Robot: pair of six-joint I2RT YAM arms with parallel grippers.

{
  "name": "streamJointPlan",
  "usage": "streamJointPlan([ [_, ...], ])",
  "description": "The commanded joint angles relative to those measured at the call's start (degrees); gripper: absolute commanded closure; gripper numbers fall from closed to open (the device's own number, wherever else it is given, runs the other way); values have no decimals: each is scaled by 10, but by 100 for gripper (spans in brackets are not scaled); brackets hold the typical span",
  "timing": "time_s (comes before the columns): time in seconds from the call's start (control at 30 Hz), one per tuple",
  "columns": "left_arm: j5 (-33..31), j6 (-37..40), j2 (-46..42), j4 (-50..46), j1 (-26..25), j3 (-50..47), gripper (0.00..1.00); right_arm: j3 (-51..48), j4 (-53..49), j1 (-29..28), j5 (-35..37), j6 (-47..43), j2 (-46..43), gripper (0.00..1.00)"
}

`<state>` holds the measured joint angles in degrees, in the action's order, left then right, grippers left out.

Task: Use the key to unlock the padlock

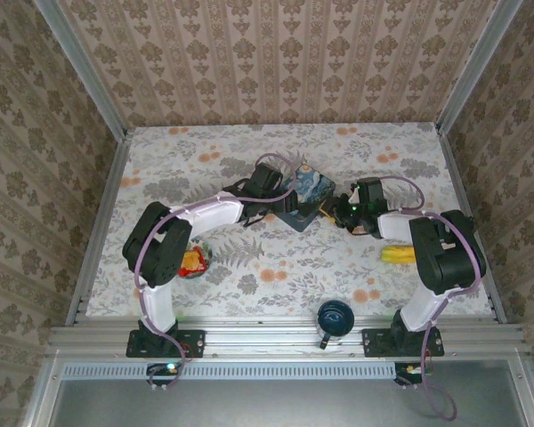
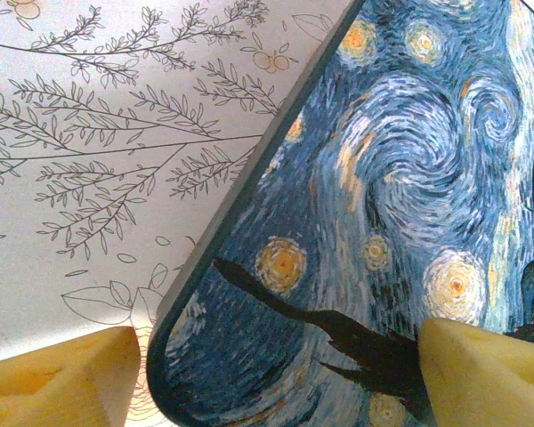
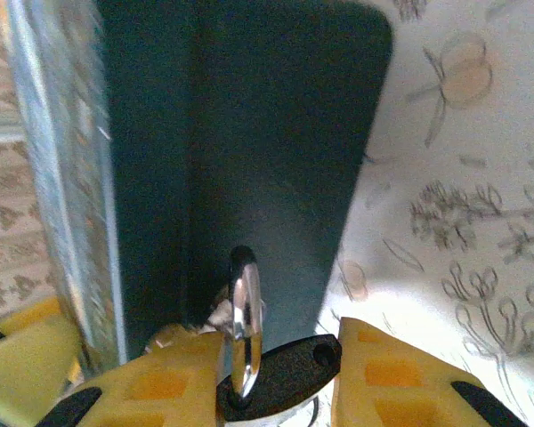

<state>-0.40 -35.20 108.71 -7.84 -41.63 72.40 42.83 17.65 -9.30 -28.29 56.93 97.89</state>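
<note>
The tiny, dark-bodied, silvery-looped padlock (image 3: 280, 375) is found low against the plain dark side of the blue-and-yellow starry painted tin box (image 3: 249, 133). It is pinched between the two yellow fingers of the right hand (image 3: 280, 349), which is closed on the dark body. The left hand (image 2: 276, 342) is spread wide around a rounded corner of the tin box. One yellow finger is placed beside the edge and one over the painted face. Whether the tin box is really squeezed cannot be told. The flowery table (image 2: 89, 222) is seen under it.

The padlock's dark body is laid on its long side. It runs across from one finger to the other, a little higher at the right end. A small round hole is seen at that end, close to the right finger. The silvery loop is stood up on its edge, pointed toward the dark side of the tin box.

A few things could go wrong. The padlock is small and smooth, so it could be popped out if it is squeezed too hard. If it is pulled, the tin box could be dragged or tipped, as it may not be held tight. With the hole so near a finger, a key might be blocked.
</note>
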Motion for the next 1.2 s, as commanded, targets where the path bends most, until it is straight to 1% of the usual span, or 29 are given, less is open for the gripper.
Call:
streamJointPlan([
  [0.0,-31,3,41,-111,8,-31,19,-5,78,5,37,48,-8,79],
  [0.13,-30,2,43,-110,8,-32,19,-20,99,4,62,68,-19,79],
  [0.17,-30,1,44,-109,9,-32,21,-19,93,4,65,64,-24,79],
  [0.2,-30,1,44,-108,10,-32,27,-17,81,4,66,58,-27,79],
  [0.27,-30,1,43,-107,14,-34,36,-13,45,4,70,38,-40,79],
  [0.4,-30,5,37,-103,27,-36,39,-18,-22,4,81,-8,-80,80],
  [0.43,-30,7,36,-101,32,-36,44,-19,-43,5,83,-20,-92,80],
  [0.47,-30,10,35,-99,35,-36,45,-20,-62,4,86,-32,-103,80],
  [0.63,-27,22,36,-93,55,-24,47,-32,-152,3,106,-83,-152,80],
  [0.67,-24,25,38,-89,60,-20,52,-31,-172,2,110,-95,-161,80],
  [0.7,-22,27,41,-87,64,-15,53,-31,-189,1,112,-104,-167,80],
  [0.87,-5,41,70,-86,88,28,54,-18,-270,-15,110,-162,-179,79],
  [0.97,6,47,89,-85,102,58,54,-14,-281,-23,75,-184,-173,79],
  [1.07,16,55,106,-86,118,91,54,-9,-304,-29,69,-201,-168,80],
  [1.17,32,60,116,-85,135,122,49,3,-339,-33,73,-224,-158,79],
])
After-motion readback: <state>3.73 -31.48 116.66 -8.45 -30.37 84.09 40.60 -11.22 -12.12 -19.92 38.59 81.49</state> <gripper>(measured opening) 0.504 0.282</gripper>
